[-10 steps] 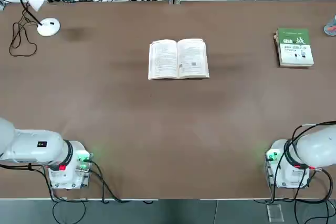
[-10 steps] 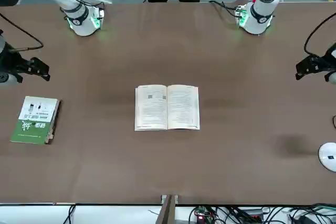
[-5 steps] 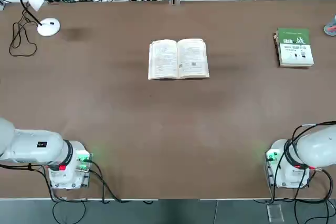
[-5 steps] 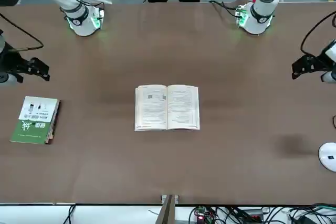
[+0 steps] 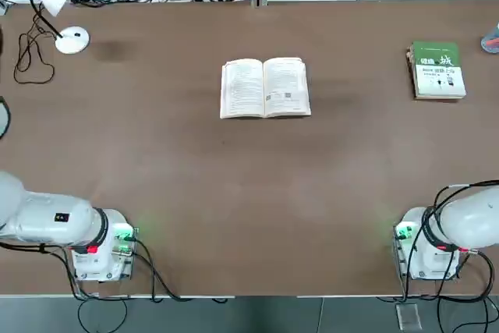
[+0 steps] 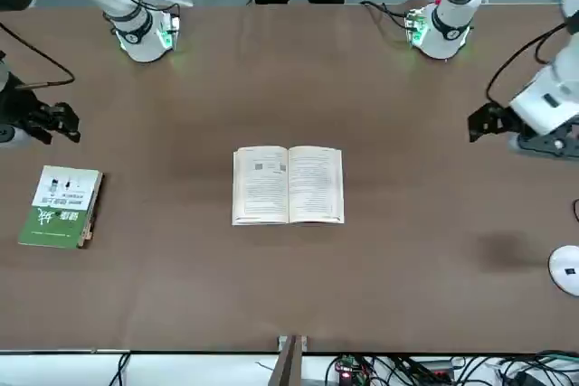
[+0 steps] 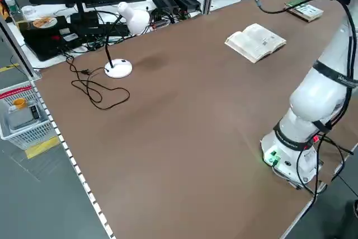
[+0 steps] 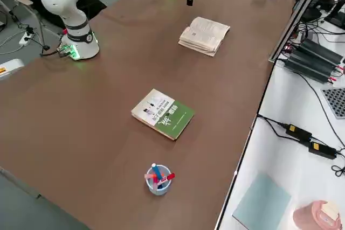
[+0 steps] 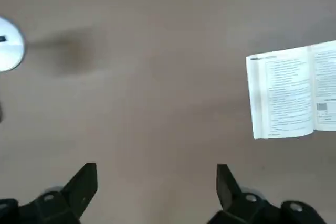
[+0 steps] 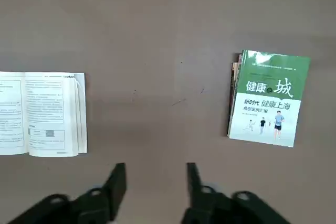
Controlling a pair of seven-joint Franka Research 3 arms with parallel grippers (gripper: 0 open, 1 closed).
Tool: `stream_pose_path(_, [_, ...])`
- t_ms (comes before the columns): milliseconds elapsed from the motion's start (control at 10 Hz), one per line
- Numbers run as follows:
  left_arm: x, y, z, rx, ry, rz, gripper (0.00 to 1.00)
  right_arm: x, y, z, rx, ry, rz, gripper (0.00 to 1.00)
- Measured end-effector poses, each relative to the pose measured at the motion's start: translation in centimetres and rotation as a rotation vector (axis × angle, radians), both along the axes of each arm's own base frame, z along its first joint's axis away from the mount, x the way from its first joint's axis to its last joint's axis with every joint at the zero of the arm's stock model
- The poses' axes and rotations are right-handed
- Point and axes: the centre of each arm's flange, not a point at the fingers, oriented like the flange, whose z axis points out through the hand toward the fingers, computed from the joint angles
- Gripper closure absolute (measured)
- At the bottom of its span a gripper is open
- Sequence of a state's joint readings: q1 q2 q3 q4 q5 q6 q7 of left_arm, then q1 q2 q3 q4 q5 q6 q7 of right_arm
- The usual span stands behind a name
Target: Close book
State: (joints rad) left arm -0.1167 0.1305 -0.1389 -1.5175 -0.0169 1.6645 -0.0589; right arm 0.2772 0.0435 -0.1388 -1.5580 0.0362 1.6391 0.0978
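The book (image 5: 265, 87) lies open and face up in the middle of the brown table, cream text pages showing (image 6: 288, 184). My left gripper (image 6: 479, 122) hovers above the table on the robot's left of the book, well apart from it. Its wrist view shows the fingers (image 9: 156, 174) spread wide and empty, with the book (image 9: 291, 92) off to one side. My right gripper (image 6: 59, 121) hangs over the other side of the table. Its fingers (image 10: 155, 174) stand apart with a narrower gap and hold nothing, and the book (image 10: 42, 113) is far off.
A closed green-and-white book (image 5: 437, 69) lies near the robot's right table edge, just beyond the right gripper (image 10: 268, 98). A white lamp base (image 5: 72, 40) with a cable sits at the far left. A cup of pens (image 8: 158, 178) stands on the right edge.
The left gripper has swung in toward the book over the table. The right gripper's fingers have drawn closer together and it has barely shifted. The book has not moved.
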Motion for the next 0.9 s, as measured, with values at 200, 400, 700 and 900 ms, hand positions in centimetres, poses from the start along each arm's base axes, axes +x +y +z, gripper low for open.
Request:
stream_pose_path(200, [1.0, -2.4, -1.5, -0.006, 0.002, -0.032, 0.00, 0.0, 0.2, 0.0, 0.017, 0.004, -0.031, 0.73])
stream_pose_path(400, [2.5, -3.7, -3.1, -0.015, 0.001, -0.049, 0.00, 0.0, 0.4, 0.0, 0.037, 0.008, -0.078, 0.93])
stream_pose_path(700, [3.8, -5.5, -5.1, -0.021, 0.011, -0.074, 0.00, -0.1, 1.6, -0.4, 0.120, 0.034, -0.129, 0.99])
stream_pose_path(900, [4.0, -6.9, -5.9, -0.026, 0.006, -0.093, 0.00, 0.3, 2.7, -1.6, 0.204, 0.077, -0.150, 0.99])
